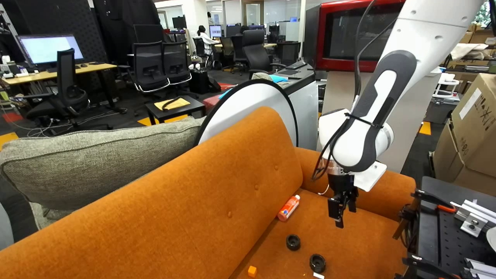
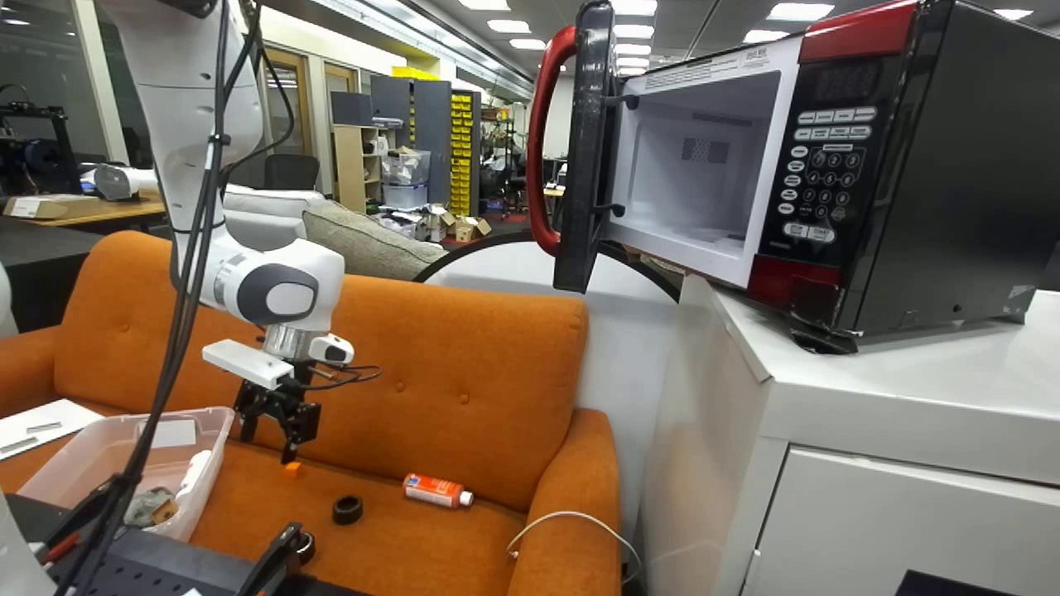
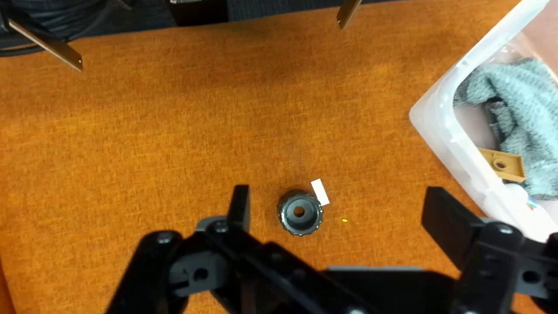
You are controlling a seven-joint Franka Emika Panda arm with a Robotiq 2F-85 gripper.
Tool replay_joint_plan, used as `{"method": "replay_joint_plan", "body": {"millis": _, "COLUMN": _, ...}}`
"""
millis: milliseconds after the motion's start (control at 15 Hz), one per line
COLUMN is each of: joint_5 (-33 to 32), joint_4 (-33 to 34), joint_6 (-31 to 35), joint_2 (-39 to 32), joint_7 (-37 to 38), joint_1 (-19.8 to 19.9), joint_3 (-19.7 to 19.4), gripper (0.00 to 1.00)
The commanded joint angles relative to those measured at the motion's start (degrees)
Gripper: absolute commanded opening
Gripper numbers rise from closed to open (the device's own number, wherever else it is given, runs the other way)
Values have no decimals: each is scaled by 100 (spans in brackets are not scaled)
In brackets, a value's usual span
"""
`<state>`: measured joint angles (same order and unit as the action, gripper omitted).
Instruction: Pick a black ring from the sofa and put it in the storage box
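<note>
Two black rings lie on the orange sofa [image 1: 174, 205]. One ring [image 1: 293, 242] also shows in an exterior view [image 2: 347, 510]. The other ring [image 1: 317, 263] has a small white strip beside it; it is partly hidden behind a clamp in an exterior view [image 2: 306, 547]. In the wrist view this ring [image 3: 301, 226] lies below the jaws, nearer the left finger. My gripper [image 3: 338, 192] is open and empty, held above the seat; it shows in both exterior views [image 1: 345, 217] [image 2: 267, 447]. The clear storage box [image 3: 471, 161] stands right in the wrist view, also in an exterior view [image 2: 211, 472].
An orange bottle [image 1: 288, 208] lies by the backrest. A small orange cube [image 1: 252, 271] lies on the seat. The box holds grey cloth [image 3: 532, 109] and a tan block [image 3: 508, 165]. A black table with clamps [image 1: 441, 232] borders the sofa. A microwave [image 2: 770, 281] stands open.
</note>
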<state>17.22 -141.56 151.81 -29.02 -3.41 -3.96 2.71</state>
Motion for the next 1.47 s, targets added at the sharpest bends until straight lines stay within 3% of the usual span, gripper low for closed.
{"method": "replay_joint_plan", "body": {"millis": 0, "joint_5": -353, "joint_4": 361, "joint_6": 710, "joint_2": -764, "joint_7": 411, "joint_1": -36, "joint_3": 4, "gripper": 100}}
{"method": "replay_joint_plan", "body": {"millis": 267, "joint_5": -748, "joint_4": 909, "joint_6": 1232, "joint_2": -1753, "joint_7": 840, "joint_1": -240, "joint_3": -201, "gripper": 100}}
{"method": "replay_joint_plan", "body": {"millis": 400, "joint_5": -721, "joint_4": 1223, "joint_6": 1220, "joint_2": -2175, "joint_7": 989, "joint_1": -122, "joint_3": -130, "gripper": 100}}
{"method": "replay_joint_plan", "body": {"millis": 467, "joint_5": -781, "joint_4": 979, "joint_6": 1211, "joint_2": -1941, "joint_7": 901, "joint_1": -80, "joint_3": -92, "gripper": 100}}
{"method": "replay_joint_plan", "body": {"millis": 867, "joint_5": -769, "joint_4": 1269, "joint_6": 1222, "joint_2": -2237, "joint_7": 974, "joint_1": -87, "joint_3": -97, "gripper": 100}}
{"method": "replay_joint_plan", "body": {"millis": 1400, "joint_5": -954, "joint_4": 2254, "joint_6": 1057, "joint_2": -3385, "joint_7": 1025, "joint_1": -275, "joint_3": -185, "gripper": 100}}
